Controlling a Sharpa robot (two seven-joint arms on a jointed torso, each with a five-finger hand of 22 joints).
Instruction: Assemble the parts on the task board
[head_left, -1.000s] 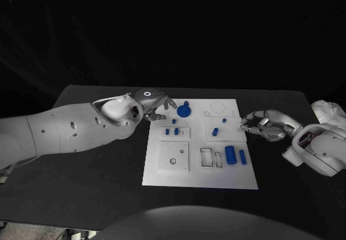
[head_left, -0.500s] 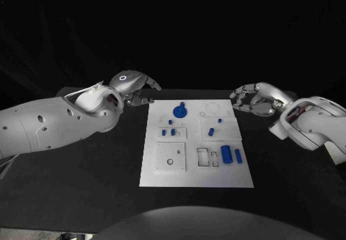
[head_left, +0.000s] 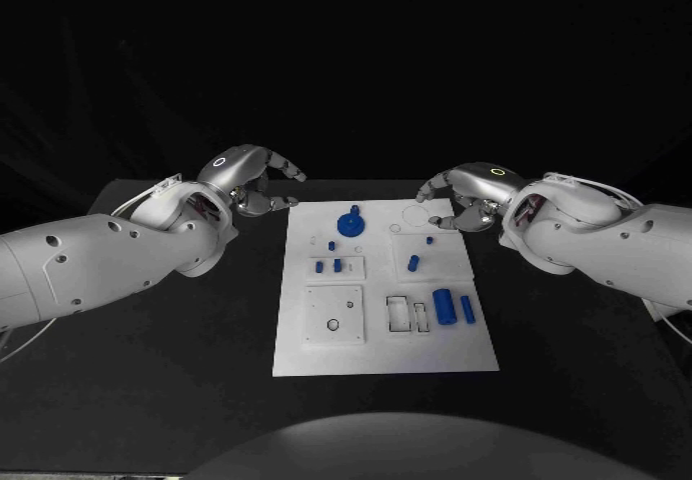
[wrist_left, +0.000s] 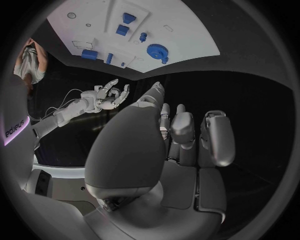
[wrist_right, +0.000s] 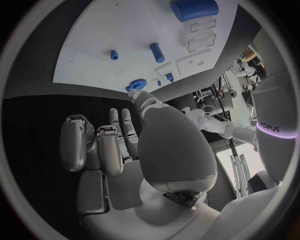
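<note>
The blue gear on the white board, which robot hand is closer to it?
Left, though only slightly. The left hand hovers over the black table just off the board's far left corner, beside the blue gear. The right hand hovers at the board's far right corner, a bit farther away.

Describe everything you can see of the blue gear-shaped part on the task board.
The blue gear-shaped part is a round toothed disc with a raised hub, plastic-looking. It stands at the far end of the white task board, left of an outlined circle. Nothing touches it: the left hand and right hand are off to either side.
</note>
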